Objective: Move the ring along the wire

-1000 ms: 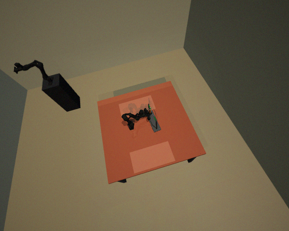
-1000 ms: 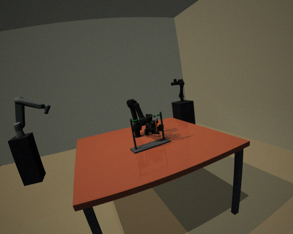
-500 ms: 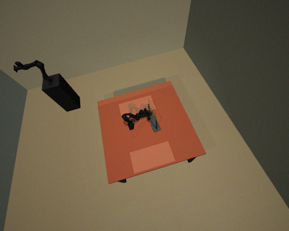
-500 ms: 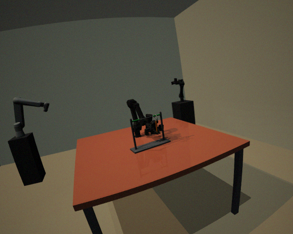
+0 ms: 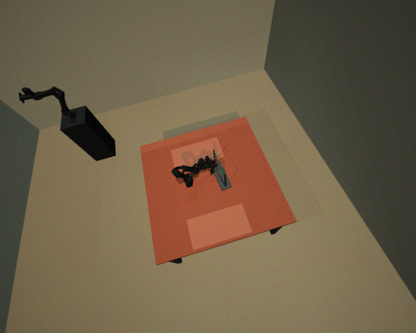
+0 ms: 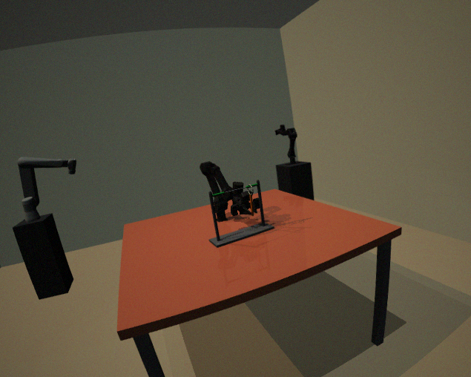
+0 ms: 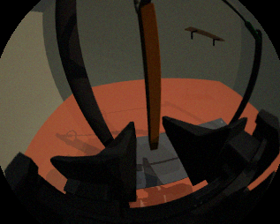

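The orange handle [image 5: 215,161] [image 6: 251,204] [image 7: 152,79] hangs down from its ring [image 6: 250,188]. The ring is around the green wire part [image 6: 255,185] beside the right post [image 6: 261,206] in the exterior view; this post [image 7: 71,57] is at left in the wrist view. The thin grey wire [image 6: 234,189] leads to the other green part [image 6: 218,194] and the other post [image 6: 213,218] [image 7: 256,66]. My gripper [image 7: 148,123] is partly open. Its fingertips stand either side of the handle's lower end, with gaps visible in the wrist view. Whether the ring rests on the wire is too small to tell.
The grey base plate [image 5: 226,187] [image 6: 243,236] bears both posts on the orange table [image 5: 179,207] [image 6: 179,275]. Paler rectangles lie on the table in the top view. Other arms stand on dark pedestals [image 5: 93,136] [image 6: 44,259] away from the table.
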Tool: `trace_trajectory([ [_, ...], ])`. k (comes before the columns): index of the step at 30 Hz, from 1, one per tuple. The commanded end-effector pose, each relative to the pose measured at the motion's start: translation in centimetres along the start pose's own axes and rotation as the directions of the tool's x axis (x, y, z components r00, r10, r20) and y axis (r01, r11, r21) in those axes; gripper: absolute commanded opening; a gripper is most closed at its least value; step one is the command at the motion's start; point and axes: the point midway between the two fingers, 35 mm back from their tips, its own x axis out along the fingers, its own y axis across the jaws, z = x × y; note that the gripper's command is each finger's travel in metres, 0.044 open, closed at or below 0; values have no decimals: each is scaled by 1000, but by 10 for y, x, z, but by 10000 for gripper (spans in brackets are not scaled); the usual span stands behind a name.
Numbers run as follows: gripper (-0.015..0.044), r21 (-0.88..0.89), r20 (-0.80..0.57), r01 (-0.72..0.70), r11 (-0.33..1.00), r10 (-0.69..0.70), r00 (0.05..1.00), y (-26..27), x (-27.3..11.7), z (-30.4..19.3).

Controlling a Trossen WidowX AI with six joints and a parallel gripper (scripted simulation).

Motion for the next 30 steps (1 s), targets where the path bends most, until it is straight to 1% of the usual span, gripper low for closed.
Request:
trace_trajectory([
  [1, 160, 5, -3, 3, 1000, -3, 1000, 0, -7, -1],
  [13, 160, 7, -4, 5, 1000, -5, 1000, -1, -28, -4],
  [30, 160, 8, -4, 5, 1000, -5, 1000, -1, -29, -4],
])
